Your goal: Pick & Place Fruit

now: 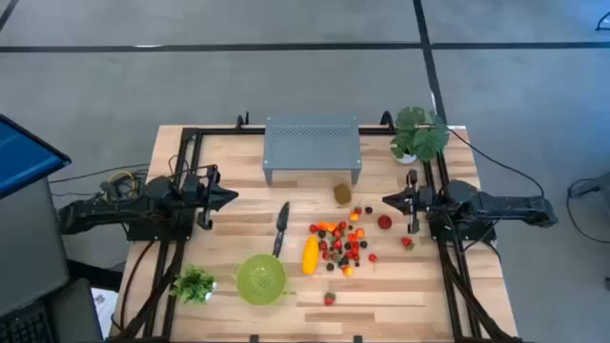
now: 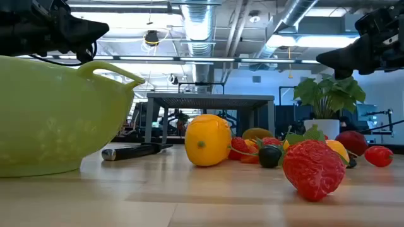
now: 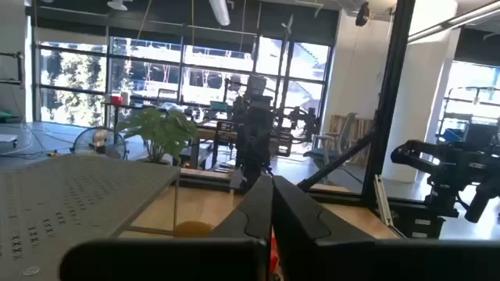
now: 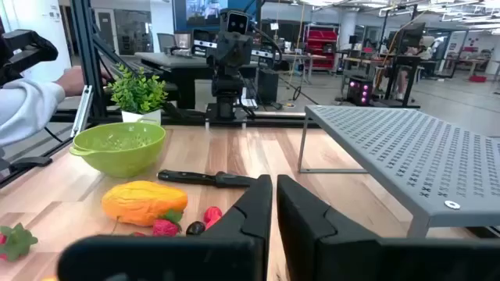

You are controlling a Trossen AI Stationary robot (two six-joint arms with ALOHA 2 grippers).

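Observation:
The fruit (image 1: 341,240) lies loose on the wooden table, right of centre: small red, orange and dark balls and strawberries. A long yellow-orange fruit (image 1: 310,254) lies at their left, a brown kiwi (image 1: 342,193) farther back, and one strawberry (image 1: 329,298) near the front edge. My left gripper (image 1: 233,197) hovers shut above the table's left side, pointing toward the middle. My right gripper (image 1: 387,200) hovers shut at the right, pointing back at it, just beyond the pile. In both wrist views the fingers (image 3: 272,209) (image 4: 275,209) have nothing between them.
A green bowl (image 1: 260,278) stands front left of the fruit, with a black-handled knife (image 1: 281,229) behind it. A grey perforated rack (image 1: 313,148) stands at the back centre. Potted plants stand at the back right (image 1: 417,133) and front left (image 1: 193,284). A person's sleeve (image 4: 23,109) shows beyond the table.

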